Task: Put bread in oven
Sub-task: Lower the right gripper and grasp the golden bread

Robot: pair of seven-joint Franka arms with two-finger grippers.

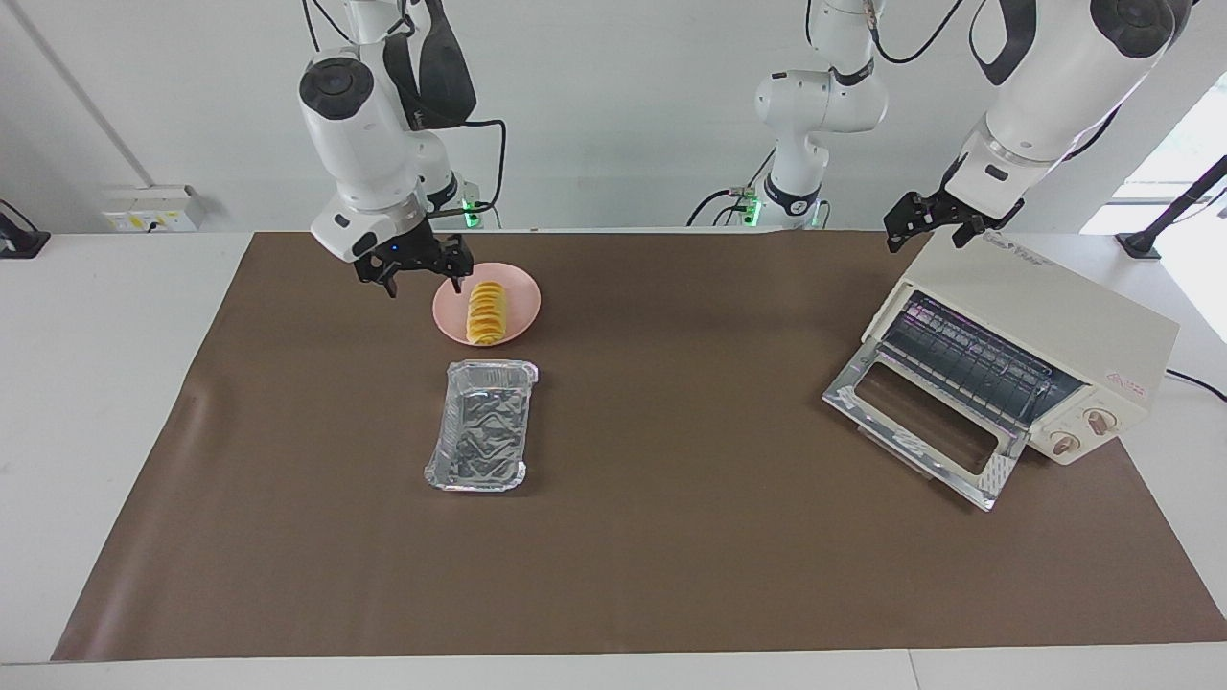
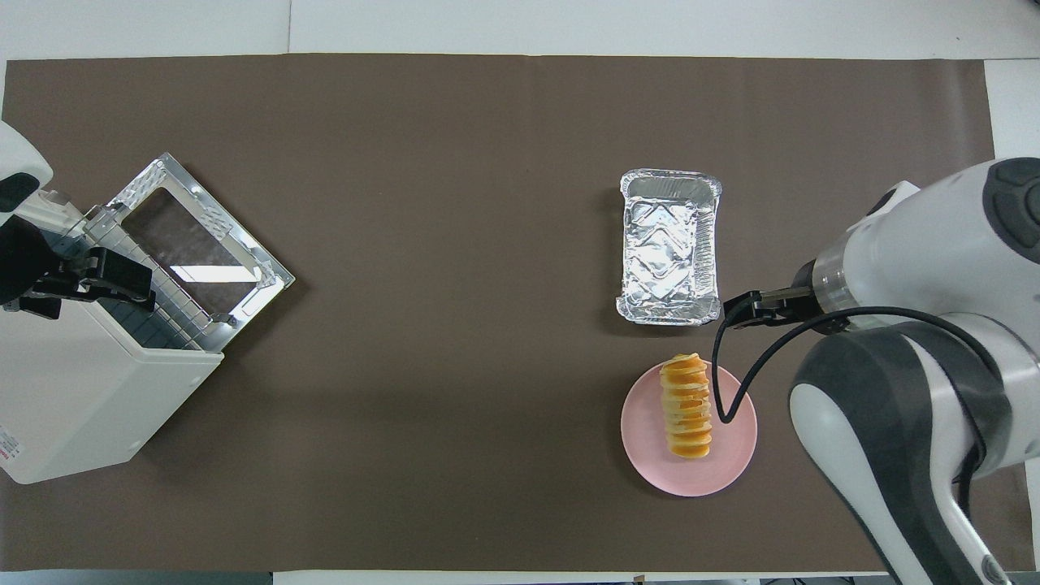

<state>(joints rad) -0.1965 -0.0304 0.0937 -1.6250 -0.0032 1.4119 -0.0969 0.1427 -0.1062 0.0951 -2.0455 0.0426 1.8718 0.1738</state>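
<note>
Lying on the pink plate (image 1: 513,321), the bread (image 1: 486,313) rests lengthwise across the dish, near the robots at the right arm's end of the brown mat (image 1: 671,537). Its ridged yellow-orange segments run in a row, and nothing grips it. Just beside the plate, farther from the robots, sits the foil tray (image 1: 482,425), holding nothing.

The right gripper (image 1: 418,271) hangs just above the plate's edge on the side toward the right arm's end, close to the bread but not touching it; its fingers are spread fully open.

At the left arm's end of the table stands the oven (image 1: 1030,331), turned at an angle, its glass door (image 1: 920,422) dropped fully open onto the mat with the wire rack (image 1: 968,359) showing inside. The left gripper (image 1: 915,225) hovers over the oven's top near its upper corner, holding nothing; its fingers are fully open too
</note>
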